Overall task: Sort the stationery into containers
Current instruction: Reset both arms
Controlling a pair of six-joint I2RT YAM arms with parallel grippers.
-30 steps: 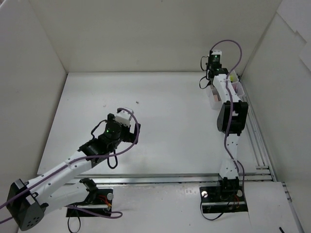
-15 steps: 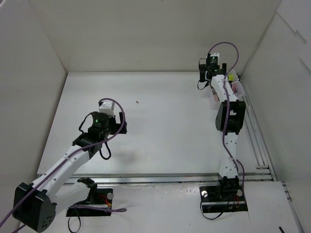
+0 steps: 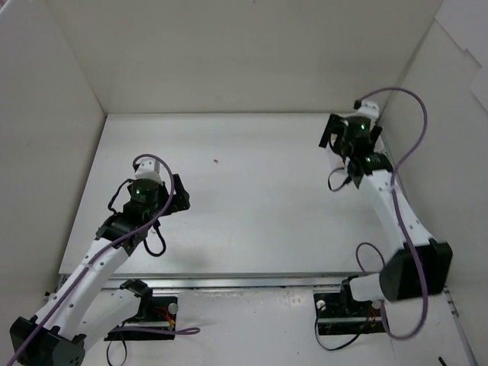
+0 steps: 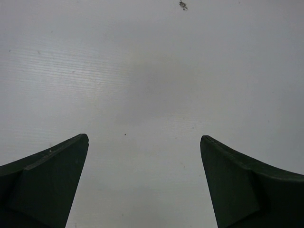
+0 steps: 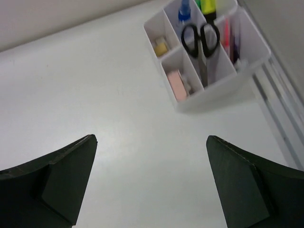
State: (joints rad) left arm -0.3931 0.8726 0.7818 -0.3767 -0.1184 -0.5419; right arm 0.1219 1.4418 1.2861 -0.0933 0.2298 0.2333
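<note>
Stationery sits in the white organiser box, which stands at the far right corner of the table, just beside the metal rail along the wall. The right gripper and the left gripper both hang with jaws spread wide and nothing between them. The risk I see lies with the right arm, which is near the box. A careless sweep could shove the light, thin-walled plastic across the smooth matte surface. It could also snag the black scissors, whose looped handles seem to ride above the dividers. The pink eraser is a soft block; the yellow-capped marker and blue-capped tube are round and slick; the thin pens lean slanted.
</note>
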